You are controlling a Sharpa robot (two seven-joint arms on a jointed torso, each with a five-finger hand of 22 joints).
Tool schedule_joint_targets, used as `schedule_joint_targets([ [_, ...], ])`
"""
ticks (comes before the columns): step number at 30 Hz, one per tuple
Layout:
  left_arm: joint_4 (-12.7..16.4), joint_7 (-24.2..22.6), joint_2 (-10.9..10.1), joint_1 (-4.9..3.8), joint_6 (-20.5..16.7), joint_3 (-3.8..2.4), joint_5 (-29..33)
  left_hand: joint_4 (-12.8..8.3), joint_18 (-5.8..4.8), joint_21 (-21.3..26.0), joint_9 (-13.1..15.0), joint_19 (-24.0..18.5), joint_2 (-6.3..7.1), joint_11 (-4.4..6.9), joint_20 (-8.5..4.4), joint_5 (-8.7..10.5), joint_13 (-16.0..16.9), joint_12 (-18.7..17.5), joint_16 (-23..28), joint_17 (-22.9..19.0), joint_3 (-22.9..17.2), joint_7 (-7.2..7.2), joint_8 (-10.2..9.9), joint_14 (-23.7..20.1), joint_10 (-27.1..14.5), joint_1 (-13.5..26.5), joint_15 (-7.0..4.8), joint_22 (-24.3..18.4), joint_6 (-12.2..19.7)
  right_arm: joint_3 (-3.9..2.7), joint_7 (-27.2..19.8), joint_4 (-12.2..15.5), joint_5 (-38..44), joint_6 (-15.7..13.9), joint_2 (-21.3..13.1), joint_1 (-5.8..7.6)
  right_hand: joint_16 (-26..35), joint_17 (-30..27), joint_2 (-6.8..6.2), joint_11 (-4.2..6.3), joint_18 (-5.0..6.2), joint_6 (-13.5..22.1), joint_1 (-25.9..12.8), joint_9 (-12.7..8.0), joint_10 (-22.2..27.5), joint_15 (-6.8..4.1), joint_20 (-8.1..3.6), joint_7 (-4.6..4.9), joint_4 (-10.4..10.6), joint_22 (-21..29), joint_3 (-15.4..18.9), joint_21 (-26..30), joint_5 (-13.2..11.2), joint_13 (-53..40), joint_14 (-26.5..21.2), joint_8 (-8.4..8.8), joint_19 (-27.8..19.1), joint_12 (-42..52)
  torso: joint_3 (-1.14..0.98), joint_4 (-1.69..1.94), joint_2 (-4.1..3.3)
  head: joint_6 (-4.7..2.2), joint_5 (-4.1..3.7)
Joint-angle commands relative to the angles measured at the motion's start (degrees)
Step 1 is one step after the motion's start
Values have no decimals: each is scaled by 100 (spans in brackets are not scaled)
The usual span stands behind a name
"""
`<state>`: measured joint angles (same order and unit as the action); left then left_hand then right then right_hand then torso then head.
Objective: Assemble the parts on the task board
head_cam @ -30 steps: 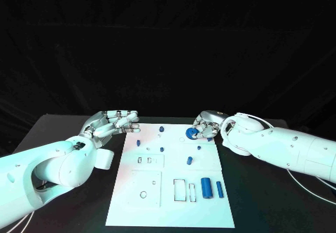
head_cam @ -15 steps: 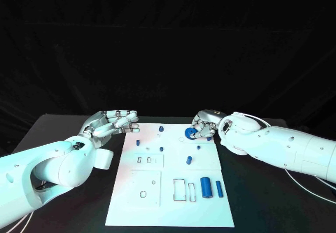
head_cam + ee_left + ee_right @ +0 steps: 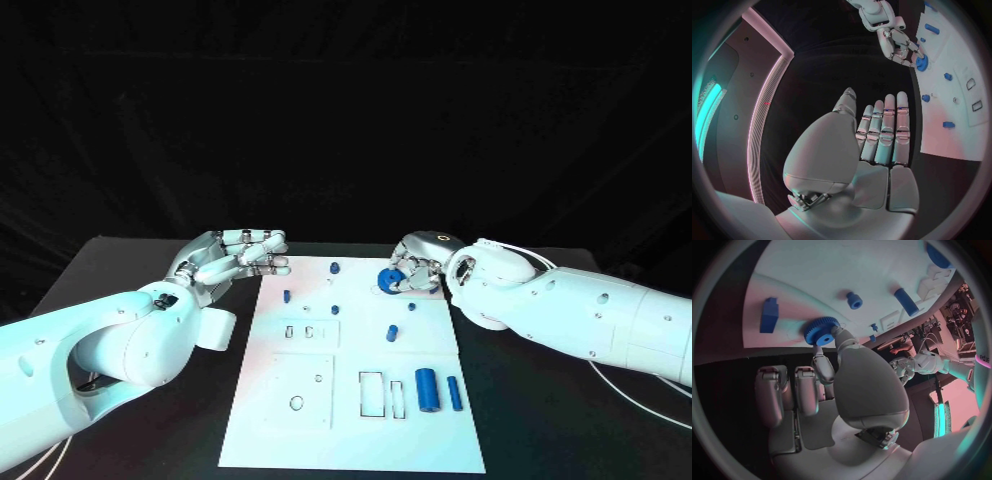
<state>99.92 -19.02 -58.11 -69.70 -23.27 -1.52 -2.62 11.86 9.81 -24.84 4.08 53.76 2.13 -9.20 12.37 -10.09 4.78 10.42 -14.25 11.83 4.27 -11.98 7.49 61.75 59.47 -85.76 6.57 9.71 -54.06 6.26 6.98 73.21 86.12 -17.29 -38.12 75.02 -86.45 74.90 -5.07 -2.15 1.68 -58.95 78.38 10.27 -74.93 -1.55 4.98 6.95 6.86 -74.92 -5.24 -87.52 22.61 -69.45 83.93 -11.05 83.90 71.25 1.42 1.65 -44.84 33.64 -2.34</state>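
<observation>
The white task board (image 3: 353,420) lies in the middle of the table. At its far right corner my right hand (image 3: 414,263) pinches a blue gear (image 3: 391,280) low over the board. In the right wrist view the thumb and a finger of the right hand (image 3: 839,385) meet on the blue gear (image 3: 822,331), and in the left wrist view the right hand (image 3: 897,42) curls round the gear (image 3: 921,62). My left hand (image 3: 231,257) hovers beside the board's far left corner. The left hand (image 3: 876,145) holds nothing, its fingers straight.
Small blue pegs (image 3: 333,268) (image 3: 286,295) (image 3: 389,332) are spread over the board's far half. A thick blue cylinder (image 3: 426,388) and a thin blue rod (image 3: 453,392) lie near its right edge, beside two rectangular slots (image 3: 371,394). Black table surrounds the board.
My right arm has shifted a little to the left and the gear has moved with it. The left hand has stayed where it was.
</observation>
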Motion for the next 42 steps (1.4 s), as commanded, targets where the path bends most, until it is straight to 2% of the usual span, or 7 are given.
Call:
schedule_joint_targets([
  [1,5,-38,23,-7,89,-5,12,-23,57,12,4,-35,-49,0,9,6,11,-33,37,11,13,-35,-32,-38,-37,-21,-5,-5,21,-17,79,173,183,-367,29,19,-39,919,79,20,-89,-59,13,17,-23,-32,-40,-32,9,-1242,-74,-50,-95,11,471,-5,389,-25,-2,8,-1,-11,-2],
  [7,3,-45,35,-7,86,-5,12,-25,57,11,4,-35,-50,0,9,6,11,-33,37,12,13,-34,-32,-38,-37,-24,-5,-5,21,-29,141,306,320,-553,244,36,-51,942,76,21,-98,-60,32,12,-22,-35,-45,-32,8,-1274,-142,-72,-158,16,477,3,414,-36,3,3,-2,-14,16],
  [13,6,-44,51,-7,86,-5,12,-25,57,11,4,-35,-50,0,9,6,11,-33,37,12,13,-34,-32,-38,-37,-24,-5,-5,21,-31,259,245,529,-628,556,40,-56,951,52,15,-100,-55,15,7,-25,-32,-45,-26,21,-1281,-183,-77,-239,16,478,14,420,-39,3,7,-6,-6,25],
  [15,8,-43,56,-7,86,-5,12,-25,57,11,4,-35,-50,0,9,6,11,-33,37,12,13,-34,-32,-38,-37,-24,-5,-5,21,-31,298,198,574,-649,661,38,-57,953,42,14,-101,-53,12,6,-26,-31,-45,-25,21,-1283,-187,-78,-248,15,479,16,422,-39,5,11,-7,-8,5],
  [28,19,-35,95,-7,81,-5,12,-32,59,9,5,-36,-53,0,10,6,12,-34,37,17,12,-35,-33,-35,-36,-36,-6,-5,20,-13,435,-334,697,-561,1320,-7,-55,950,28,13,-101,-52,6,2,-24,-29,-44,-22,25,-1285,-213,-79,-291,22,478,23,423,-47,5,-3,-6,-1,35],
  [37,33,-33,118,-8,76,-6,12,-32,59,9,5,-36,-53,0,10,6,12,-34,37,17,12,-35,-33,-35,-36,-36,-6,-5,20,-7,447,-535,702,-463,1494,-88,-56,952,23,9,-100,-48,-10,0,-23,-27,-43,-19,36,-1283,-224,-77,-313,23,478,29,421,-50,1,-11,-5,11,45],
  [42,37,-26,133,-9,70,-6,12,-37,60,7,5,-36,-56,0,10,7,13,-35,37,20,11,-35,-34,-34,-36,-44,-6,-5,20,-6,470,-569,722,-402,1527,-140,-56,951,21,7,-101,-46,-16,-1,-22,-26,-42,-17,39,-1285,-228,-78,-322,25,478,31,422,-52,0,1,-4,28,33],
])
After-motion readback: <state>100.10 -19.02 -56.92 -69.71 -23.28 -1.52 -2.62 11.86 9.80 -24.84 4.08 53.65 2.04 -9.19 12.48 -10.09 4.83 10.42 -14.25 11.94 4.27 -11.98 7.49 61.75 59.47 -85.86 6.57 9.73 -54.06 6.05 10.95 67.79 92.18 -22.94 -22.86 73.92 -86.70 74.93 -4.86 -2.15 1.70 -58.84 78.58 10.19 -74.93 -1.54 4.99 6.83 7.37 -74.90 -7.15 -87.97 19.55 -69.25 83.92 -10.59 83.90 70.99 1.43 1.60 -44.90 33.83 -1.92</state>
